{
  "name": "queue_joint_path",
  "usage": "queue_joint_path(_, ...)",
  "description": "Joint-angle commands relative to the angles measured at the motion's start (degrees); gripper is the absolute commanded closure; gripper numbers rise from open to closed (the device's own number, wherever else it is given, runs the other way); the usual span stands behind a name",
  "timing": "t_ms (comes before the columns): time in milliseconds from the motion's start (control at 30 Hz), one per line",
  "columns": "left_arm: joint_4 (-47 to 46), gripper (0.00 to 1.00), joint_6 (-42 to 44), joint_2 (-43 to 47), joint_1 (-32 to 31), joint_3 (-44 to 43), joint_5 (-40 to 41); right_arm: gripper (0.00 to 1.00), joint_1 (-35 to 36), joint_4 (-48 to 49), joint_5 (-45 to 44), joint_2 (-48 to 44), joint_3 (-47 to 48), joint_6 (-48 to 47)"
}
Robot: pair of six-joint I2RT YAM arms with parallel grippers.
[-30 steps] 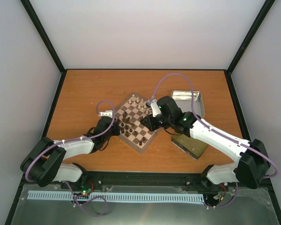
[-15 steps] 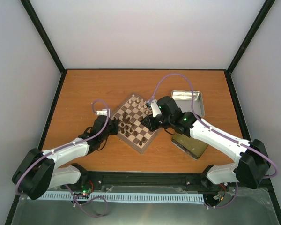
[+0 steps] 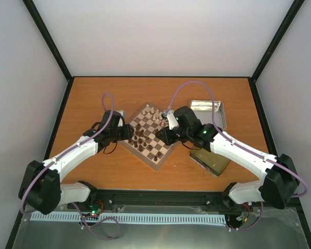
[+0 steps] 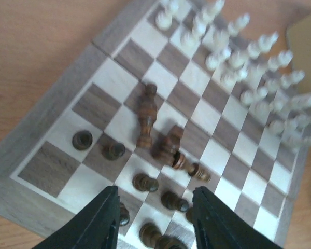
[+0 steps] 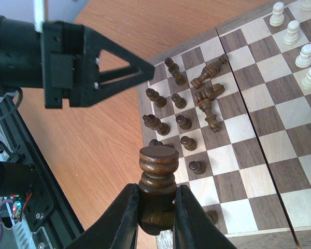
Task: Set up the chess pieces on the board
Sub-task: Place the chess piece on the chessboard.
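Note:
The board (image 3: pixel 143 157) lies turned like a diamond in the middle of the table. Several dark chess pieces (image 4: pixel 113 151) stand on its near-left rows. Three more lie tipped over (image 4: pixel 146 114) near the board's middle. Cream pieces (image 4: pixel 238 62) stand in rows on the far side. My left gripper (image 4: pixel 154 210) is open and empty, hovering over the standing dark pieces; it also shows in the right wrist view (image 5: pixel 145 70). My right gripper (image 5: pixel 156 207) is shut on a dark chess piece (image 5: pixel 158 171), held above the board.
An open metal tin (image 3: pixel 210 111) sits right of the board. A darker flat tin (image 3: pixel 211 158) lies under my right arm. The black frame rail (image 3: pixel 160 196) runs along the table's near edge.
My left arm has raised and turned its gripper over the board's left corner. My right gripper has stayed put with the dark piece in it.

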State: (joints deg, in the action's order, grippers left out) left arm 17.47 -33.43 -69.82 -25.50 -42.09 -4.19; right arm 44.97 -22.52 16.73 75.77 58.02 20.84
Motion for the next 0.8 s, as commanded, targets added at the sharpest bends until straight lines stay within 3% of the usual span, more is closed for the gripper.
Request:
queue_joint_path(0, 6.02, 0.64, 1.39, -3.25, 0.19, -2.28, -3.28, 0.86, -0.5, 0.19, 0.08, -0.19, 0.99, 0.34)
queue_joint_path(233, 5.98, 0.67, 1.62, -8.09, 0.18, -2.46, -3.1, 0.86, -0.5, -0.06, 0.08, -0.07, 1.11, 0.42)
queue_joint_path(567, 5.07, 0.79, 2.05, -9.74, 0.19, -2.36, -4.38, 0.86, -0.5, -0.06, 0.23, 0.49, 1.22, 0.56)
queue_joint_path(767, 5.45, 0.79, 1.81, -9.61, 0.22, -2.21, -4.48, 0.86, -0.5, 0.02, 0.31, 0.72, 1.2, 0.7)
